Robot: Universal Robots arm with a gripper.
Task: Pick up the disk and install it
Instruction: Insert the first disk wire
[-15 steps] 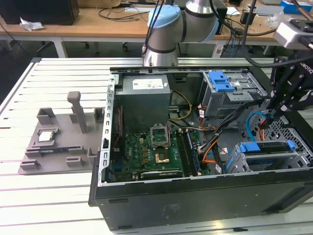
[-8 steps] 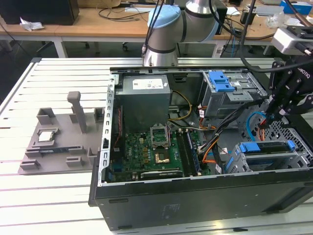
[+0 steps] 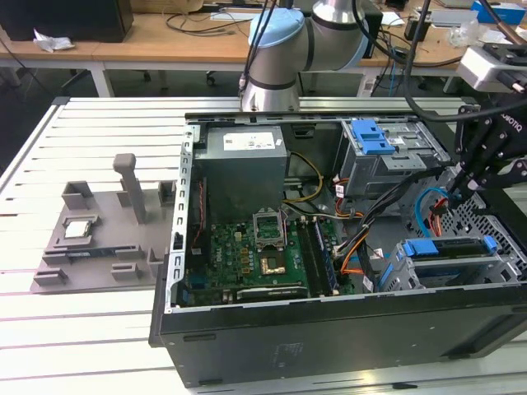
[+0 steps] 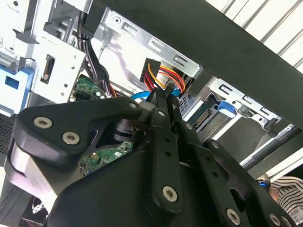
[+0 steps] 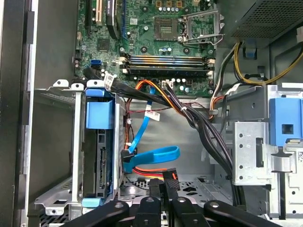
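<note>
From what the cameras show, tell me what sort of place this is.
Probably a robotics lab or electronics workbench: an open computer case lies on a slatted aluminium table, a robot arm stands behind it, and cluttered wooden desks line the back.

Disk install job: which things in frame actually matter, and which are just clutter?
Job:
- disk, sitting in the blue-railed carrier inside the drive cage
- gripper, inside the case beside that cage

Lying about:
- CPU chip on the grey tray, outside the case
- power-supply box
- motherboard
</note>
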